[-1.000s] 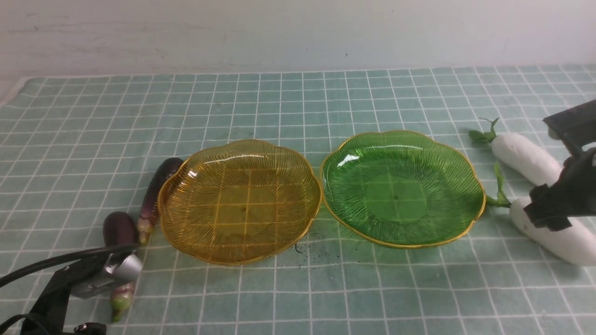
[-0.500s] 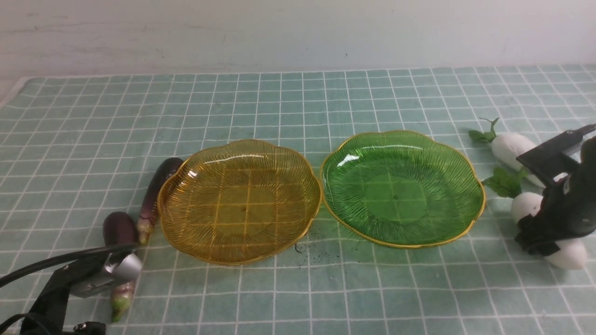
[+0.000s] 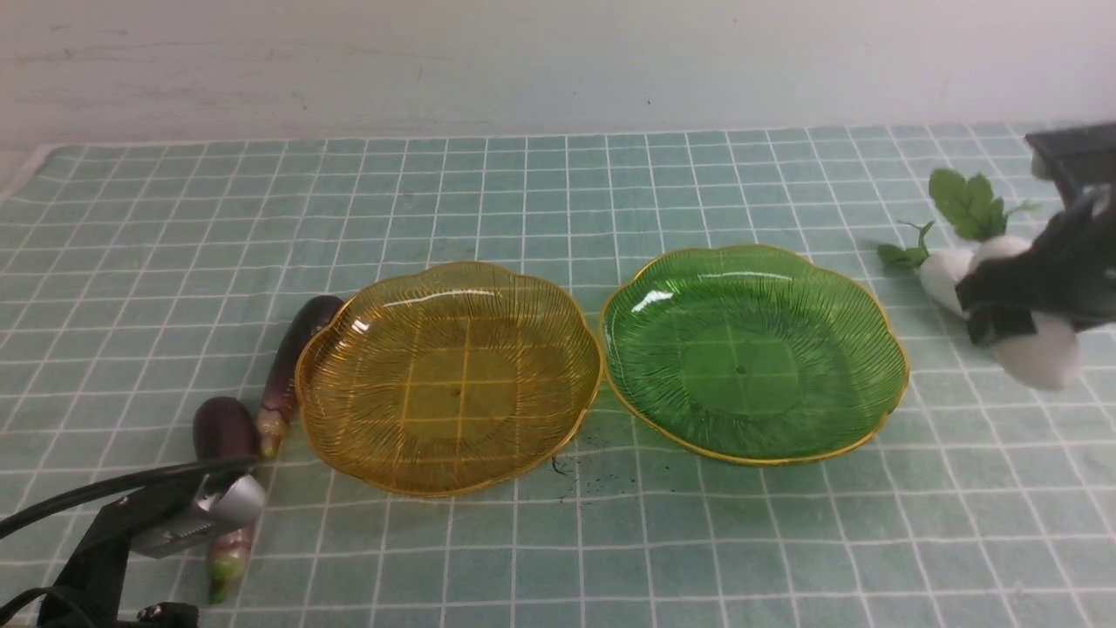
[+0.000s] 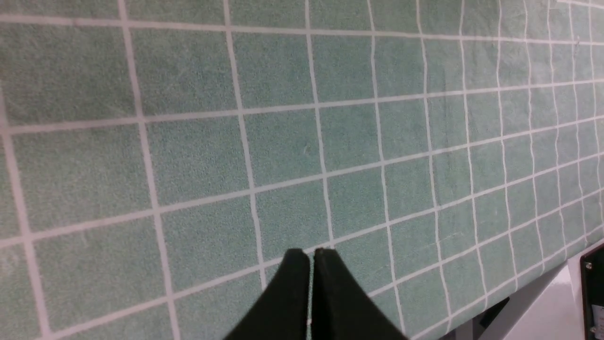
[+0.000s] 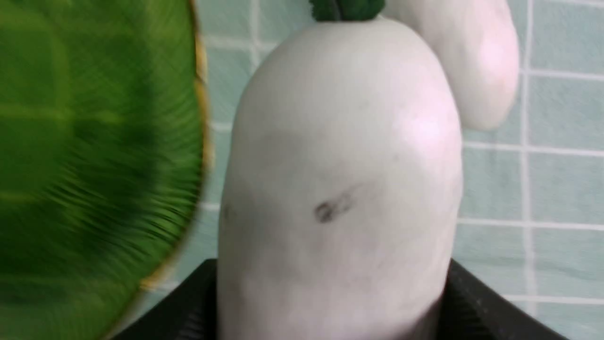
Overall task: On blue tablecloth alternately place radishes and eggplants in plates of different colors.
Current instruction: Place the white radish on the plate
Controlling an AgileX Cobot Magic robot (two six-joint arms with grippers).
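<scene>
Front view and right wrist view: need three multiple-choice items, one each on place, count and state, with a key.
1. Where do the two slender dark purple eggplants lie relative to the amber-yellow ribbed plate?
A. in it
B. on the pale blue grid tablecloth, at the plate's robot-left side
C. on the cloth, at its robot-right side

2. How many vegetables lie in that plate and the green ribbed plate together?
A. none
B. one
C. two

3. The right gripper is:
A. open and empty
B. shut on a white oblong radish
C. shut on an eggplant

Key:
1. B, both eggplants rest on cloth beside the amber rim.
2. A, both plates show only bare ribs.
3. B, the right wrist view shows the radish clamped between the black fingers.
</scene>
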